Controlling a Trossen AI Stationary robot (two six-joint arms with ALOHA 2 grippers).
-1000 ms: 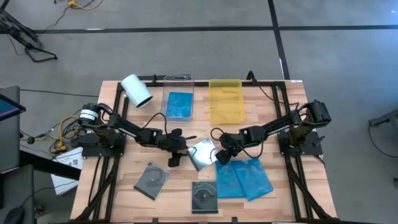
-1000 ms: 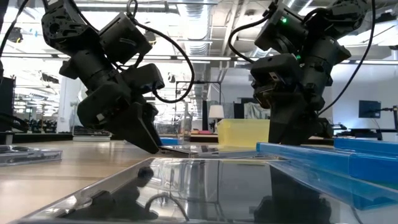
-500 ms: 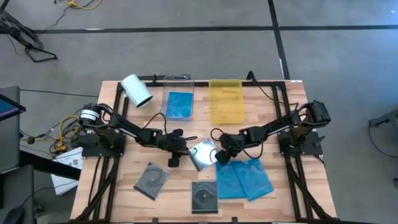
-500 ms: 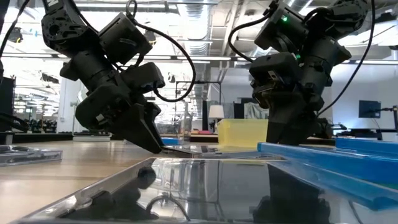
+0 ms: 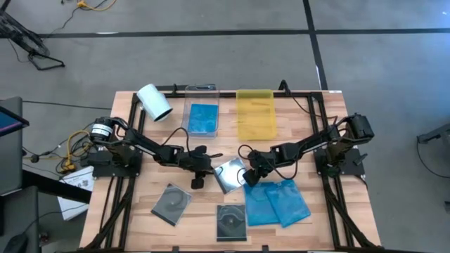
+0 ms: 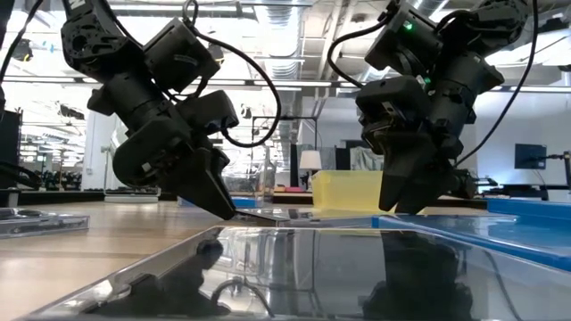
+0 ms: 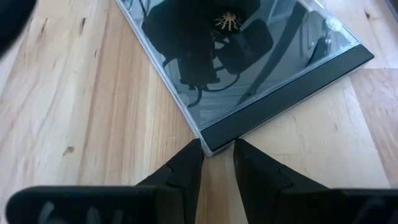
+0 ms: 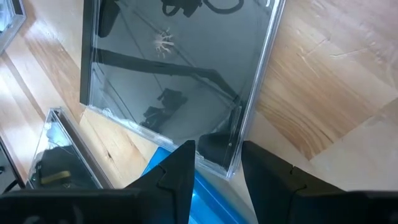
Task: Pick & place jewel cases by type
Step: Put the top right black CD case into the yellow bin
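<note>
A clear jewel case with a dark spine (image 5: 228, 173) lies mid-table, turned cornerwise between my two grippers. My left gripper (image 5: 209, 169) is shut on its left corner. My right gripper (image 5: 246, 176) is shut on its right corner, which lies over the edge of a blue jewel case (image 8: 166, 163). Two blue jewel cases (image 5: 276, 202) lie side by side near the right front. Two dark jewel cases (image 5: 171, 202) (image 5: 230, 221) lie flat near the front edge. My left gripper pinches the corner at the end of the dark spine (image 7: 209, 139) between its two fingertips (image 7: 190, 160), one on each side edge. The fingers slant down from the table's left. The case lies nearly flat. My right gripper has the opposite corner (image 8: 227, 163) between its two fingers (image 8: 257, 163), one at each of the edges that meet there. The fingers slant down from the table's right. That corner rests over the blue case.
At the back stand a clear tray holding a blue case (image 5: 202, 118) and a yellow tray (image 5: 256, 114). A white roll (image 5: 155, 102) lies at the back left. Bare wood shows in front of the left arm.
My left gripper has drawn its fingers in on the clear case's corner. In the low view the blue case in front of my right gripper, which stood tipped up, has come down flatter. Both arms have kept their places.
</note>
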